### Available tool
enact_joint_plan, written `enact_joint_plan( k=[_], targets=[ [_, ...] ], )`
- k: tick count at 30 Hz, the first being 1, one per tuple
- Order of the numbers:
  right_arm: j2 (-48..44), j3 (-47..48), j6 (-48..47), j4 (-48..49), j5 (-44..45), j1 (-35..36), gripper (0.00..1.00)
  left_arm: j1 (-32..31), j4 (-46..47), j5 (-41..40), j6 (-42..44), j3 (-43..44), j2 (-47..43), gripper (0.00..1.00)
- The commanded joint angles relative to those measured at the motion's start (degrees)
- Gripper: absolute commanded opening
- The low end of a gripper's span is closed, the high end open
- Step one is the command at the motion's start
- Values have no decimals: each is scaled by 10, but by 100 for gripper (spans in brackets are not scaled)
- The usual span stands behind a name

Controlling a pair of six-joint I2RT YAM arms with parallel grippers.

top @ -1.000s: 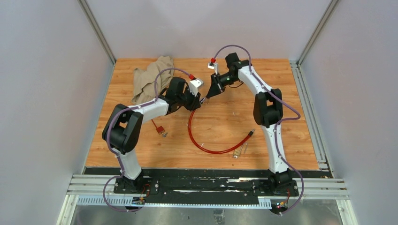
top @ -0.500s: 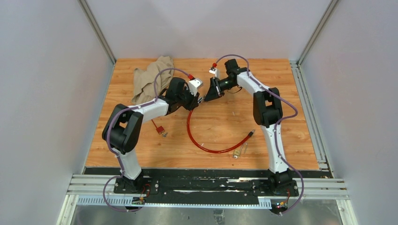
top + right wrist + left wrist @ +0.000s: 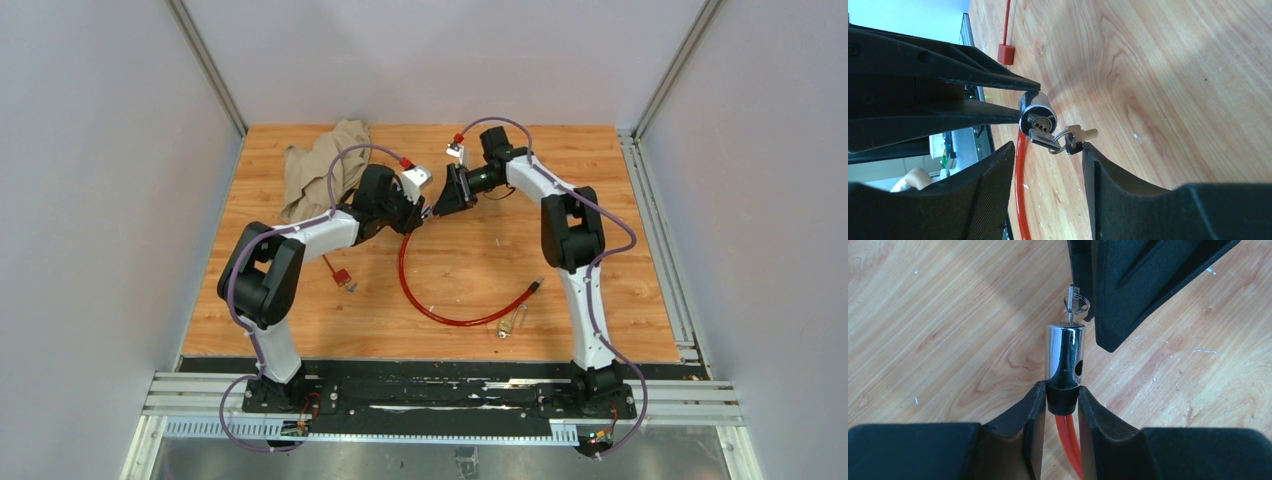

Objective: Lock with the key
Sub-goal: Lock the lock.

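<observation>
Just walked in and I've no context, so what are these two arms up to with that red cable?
The left gripper is clamped on the black collar of the lock barrel at one end of the red cable. The key sits in the barrel's keyhole. The right gripper is open, its fingers either side of the key, not pinching it.

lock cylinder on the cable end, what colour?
Polished chrome lock cylinder with a black collar, on the red cable. Best in the left wrist view.
</observation>
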Motion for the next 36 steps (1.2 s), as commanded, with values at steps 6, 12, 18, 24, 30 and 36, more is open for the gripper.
enact_joint_plan(
  k=[6,12,18,24,30,36],
  targets=[
    [-43,11,-96,24,-18,-9,54,-2,25,3,6,2,-24,1],
    [-38,23,-122,23,-11,-10,50,-2,26,2,6,2,-28,0],
    [-24,37,-112,23,-15,-9,37,-2,25,3,7,1,-28,0],
    [-10,53,-89,24,-13,-9,31,-2,25,5,6,1,-26,0],
    [-11,43,-95,24,-7,-9,27,-2,25,4,6,1,-28,0],
    [-10,34,-99,24,-1,-9,29,-2,25,4,6,0,-30,1]
  ],
)
